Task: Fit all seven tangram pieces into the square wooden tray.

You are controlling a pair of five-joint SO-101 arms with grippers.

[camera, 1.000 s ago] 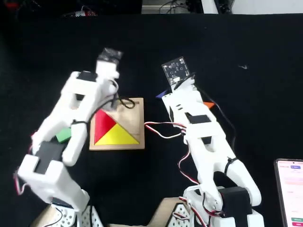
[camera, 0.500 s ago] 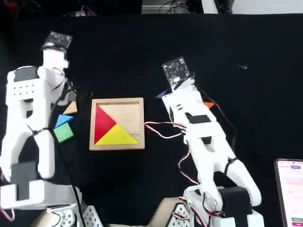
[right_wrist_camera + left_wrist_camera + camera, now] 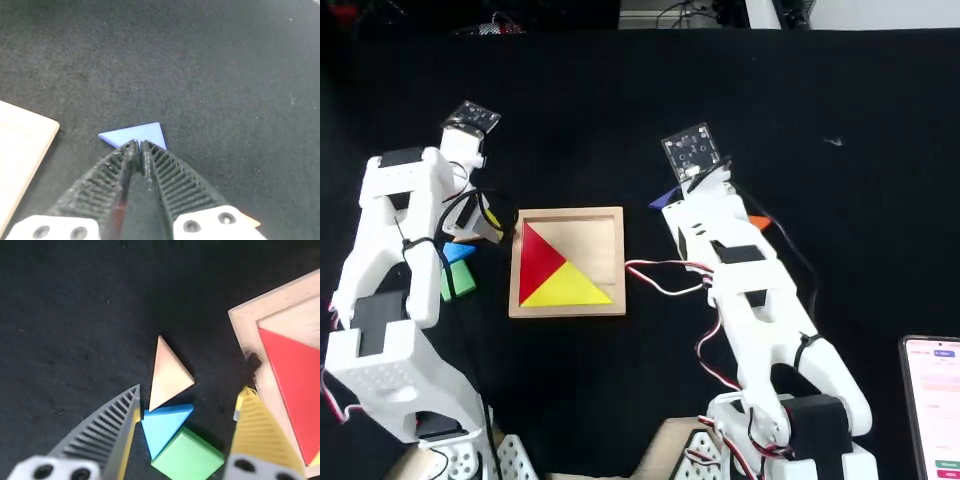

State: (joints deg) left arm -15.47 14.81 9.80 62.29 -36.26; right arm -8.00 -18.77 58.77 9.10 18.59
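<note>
Two pieces, a red triangle (image 3: 540,262) and a yellow triangle (image 3: 568,288), are seated in the tray (image 3: 616,225). Three more, a beige triangle (image 3: 167,372), a blue triangle (image 3: 162,425) and a green square (image 3: 187,457), are seen under the wide-open left gripper (image 3: 191,390). The right gripper (image 3: 138,146) is closed, its tips at one purple triangle (image 3: 135,133). One orange piece (image 3: 758,221) is mostly hidden by that arm.

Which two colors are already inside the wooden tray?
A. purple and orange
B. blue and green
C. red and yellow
C: the red triangle and the yellow triangle lie inside the wooden tray, while the blue triangle and the green square sit outside it.
</note>
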